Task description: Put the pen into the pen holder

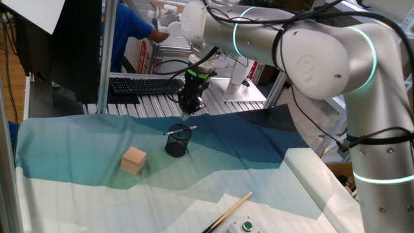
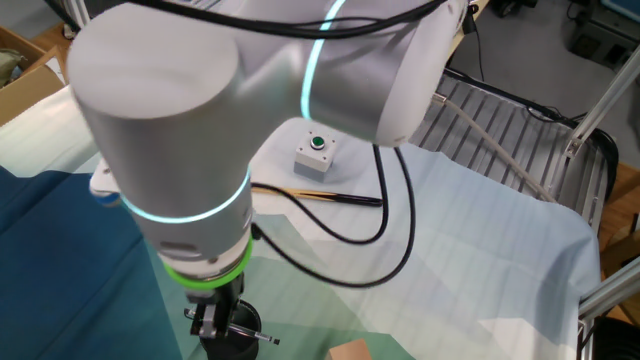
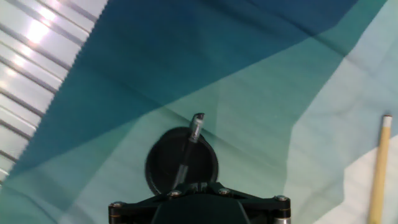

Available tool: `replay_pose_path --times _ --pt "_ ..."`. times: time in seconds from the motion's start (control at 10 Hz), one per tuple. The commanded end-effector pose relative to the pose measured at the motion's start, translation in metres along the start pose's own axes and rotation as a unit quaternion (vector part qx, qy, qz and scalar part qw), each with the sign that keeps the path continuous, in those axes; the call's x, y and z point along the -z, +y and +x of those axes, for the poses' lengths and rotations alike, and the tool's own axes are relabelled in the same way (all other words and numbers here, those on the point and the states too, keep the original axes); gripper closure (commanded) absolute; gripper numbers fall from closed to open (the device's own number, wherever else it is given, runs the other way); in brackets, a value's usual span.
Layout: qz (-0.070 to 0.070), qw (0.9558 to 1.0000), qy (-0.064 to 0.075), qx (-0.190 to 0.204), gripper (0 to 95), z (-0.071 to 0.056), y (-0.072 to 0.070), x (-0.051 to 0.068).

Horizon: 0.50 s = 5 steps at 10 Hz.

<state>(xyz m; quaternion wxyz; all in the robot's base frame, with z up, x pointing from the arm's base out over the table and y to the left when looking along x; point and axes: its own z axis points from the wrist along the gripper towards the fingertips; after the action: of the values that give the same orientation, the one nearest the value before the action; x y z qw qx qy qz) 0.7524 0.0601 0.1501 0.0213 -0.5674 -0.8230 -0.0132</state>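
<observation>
1. The pen (image 1: 180, 131) is lying across the top of the pen holder (image 1: 177, 145), resting on its rim and sticking out on both sides. By my reckoning it has reached the cup but has not gone in.

2. The end effector (image 1: 188, 114) hangs just above the pen, tips pointing down. In the hand view the pen runs from under the fingers across the cup's mouth and past the far rim. The fingers are closed, but not clamped on it; their tips are hidden at the bottom edge there.

3. What is left, I would say: tip the pen upright, or slide one end down so it drops inside.

4. Looking into the cup from the hand view, I see only a dark interior, nothing else in it that I can make out.

5. On the cloth-covered bench (image 1: 77, 149), a tan wooden block (image 1: 134, 160) sits beside the cup, and a long wooden stick (image 1: 228, 212) lies well apart, near a small box with a green button (image 2: 314, 154).
</observation>
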Motion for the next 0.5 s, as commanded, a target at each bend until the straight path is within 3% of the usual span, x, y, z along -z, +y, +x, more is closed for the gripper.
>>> replay_pose_path --times 0.1,0.5 --pt "-0.021 0.9994 -0.001 -0.026 95.0 0.0018 0.0028 -0.0074" --pt "-0.019 0.9997 -0.014 -0.007 95.0 0.0049 0.0072 -0.0133"
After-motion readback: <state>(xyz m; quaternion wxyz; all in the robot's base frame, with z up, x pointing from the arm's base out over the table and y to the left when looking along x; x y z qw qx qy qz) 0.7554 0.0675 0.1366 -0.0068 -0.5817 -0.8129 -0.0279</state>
